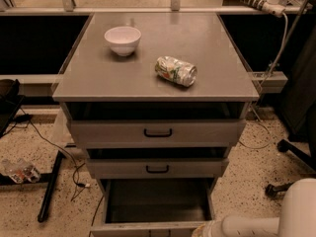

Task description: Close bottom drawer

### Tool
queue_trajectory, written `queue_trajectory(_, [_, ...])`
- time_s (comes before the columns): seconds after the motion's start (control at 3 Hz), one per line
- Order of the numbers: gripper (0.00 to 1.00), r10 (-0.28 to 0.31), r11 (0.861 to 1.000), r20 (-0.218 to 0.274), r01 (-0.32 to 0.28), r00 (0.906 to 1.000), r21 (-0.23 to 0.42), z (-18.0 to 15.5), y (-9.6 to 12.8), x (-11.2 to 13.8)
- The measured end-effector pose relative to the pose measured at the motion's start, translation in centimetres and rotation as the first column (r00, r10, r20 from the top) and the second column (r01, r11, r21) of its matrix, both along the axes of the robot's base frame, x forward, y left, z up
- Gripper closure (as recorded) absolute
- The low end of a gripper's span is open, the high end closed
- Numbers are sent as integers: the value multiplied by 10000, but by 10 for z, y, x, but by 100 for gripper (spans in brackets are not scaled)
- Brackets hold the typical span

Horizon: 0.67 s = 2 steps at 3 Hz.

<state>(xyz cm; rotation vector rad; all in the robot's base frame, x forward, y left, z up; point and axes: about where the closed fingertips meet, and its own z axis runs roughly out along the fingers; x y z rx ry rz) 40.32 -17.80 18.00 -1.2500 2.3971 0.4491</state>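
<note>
The bottom drawer [157,201] is pulled far out of the grey cabinet, showing its dark, empty inside. Its front panel [143,229] lies at the frame's lower edge and its handle is out of view. Above it, the middle drawer [157,168] and the top drawer [157,132] are each pulled out a little and have black bar handles. My white arm [256,225] comes in from the bottom right. My gripper [200,230] is at its end, against the right part of the bottom drawer's front, and is mostly cut off by the frame edge.
A white bowl [122,39] and a crushed can [176,71] lie on the cabinet top [98,78]. Black cables and a bar [49,186] lie on the speckled floor at left. A chair base [291,154] is at right.
</note>
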Motion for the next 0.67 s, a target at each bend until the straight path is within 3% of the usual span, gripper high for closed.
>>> queue_trajectory(0.67, [35, 0, 10000, 0, 0, 10000, 0, 0, 0, 0])
